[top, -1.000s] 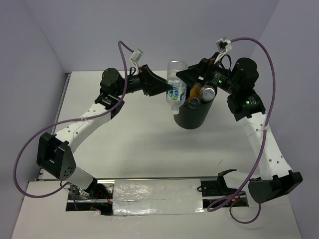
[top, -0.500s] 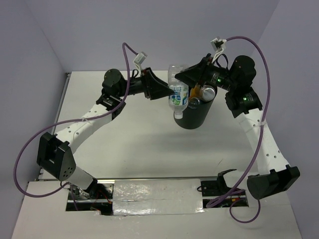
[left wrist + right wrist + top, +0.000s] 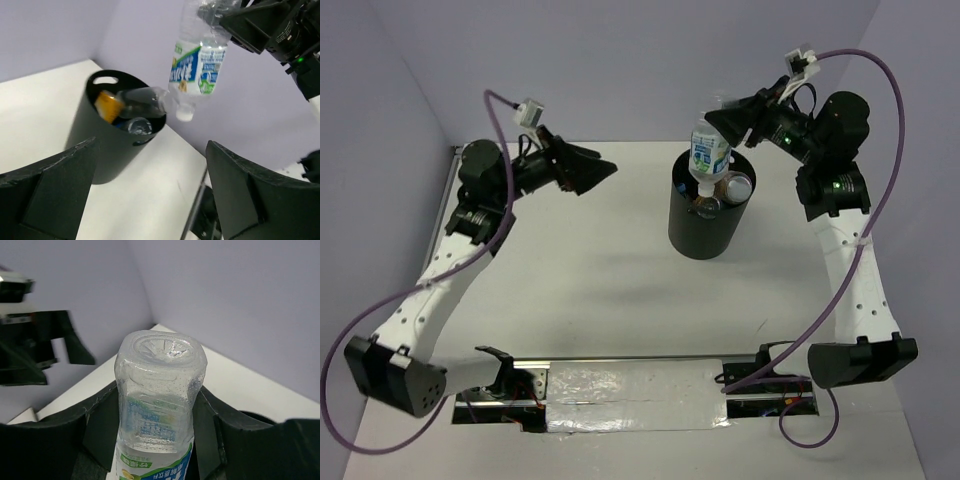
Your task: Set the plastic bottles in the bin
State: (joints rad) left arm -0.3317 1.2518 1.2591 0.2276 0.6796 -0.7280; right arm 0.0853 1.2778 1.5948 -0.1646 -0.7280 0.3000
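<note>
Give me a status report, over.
Left gripper open, empty. Right gripper shut on clear bottle, cap down over the bin. Bottles inside crowd its mouth.

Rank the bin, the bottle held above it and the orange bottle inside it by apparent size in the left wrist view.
1. bin
2. held bottle, clearly smaller
3. orange bottle, only partly visible inside the bin, so its full size is unsure

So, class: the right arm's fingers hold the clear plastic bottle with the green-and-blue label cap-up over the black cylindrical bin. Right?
Wrong in one respect: the clear plastic bottle with the green-and-blue label hangs cap-down, as the left wrist view shows. The right arm's fingers do hold it over the black cylindrical plastic bin.
</note>
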